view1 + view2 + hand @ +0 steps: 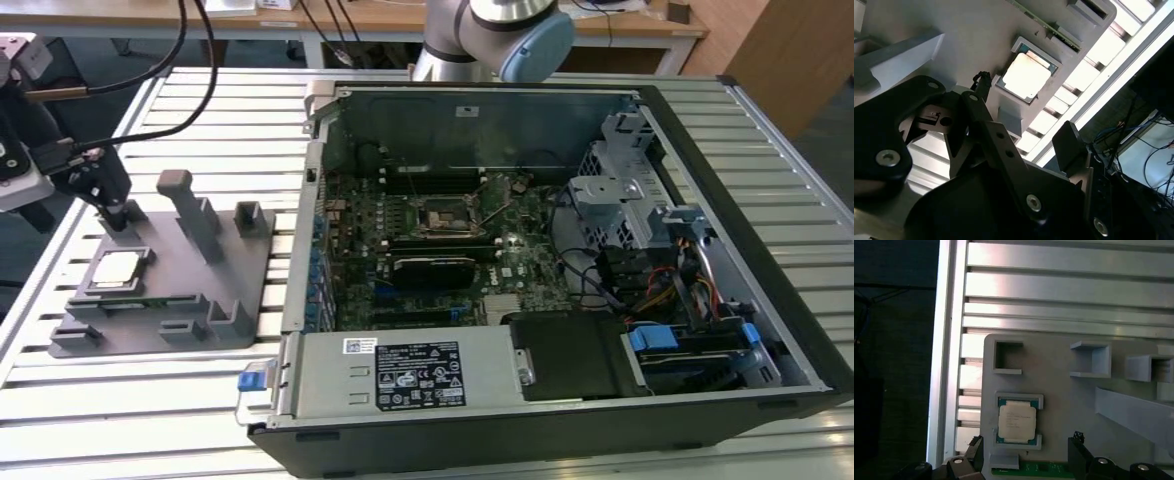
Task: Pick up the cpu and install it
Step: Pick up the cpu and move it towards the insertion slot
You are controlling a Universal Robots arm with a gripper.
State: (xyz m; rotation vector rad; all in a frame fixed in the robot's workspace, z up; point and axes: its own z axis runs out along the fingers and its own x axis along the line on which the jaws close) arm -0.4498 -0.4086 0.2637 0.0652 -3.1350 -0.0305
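The cpu [118, 268] is a small silver-topped square chip lying flat in a recess of the grey fixture plate [214, 300], at the exterior view's left. It also shows in both wrist views [1026, 75] [1016, 421]. My gripper [120, 216] hangs just above the plate, a little behind the cpu, and does not touch it. Its black fingers [1076, 450] stand wide apart, and the gripper [1026, 440] [1025, 107] is open with nothing held. The motherboard's black socket [441, 215] sits inside the open computer case, with its frame lifted.
The open computer case [747, 240] takes up the middle and the exterior view's right, with drive cages, cables and a power supply [400, 375]. Upright grey posts [187, 210] rise from the fixture plate beside the gripper. All of it rests on a slatted aluminium table [134, 410].
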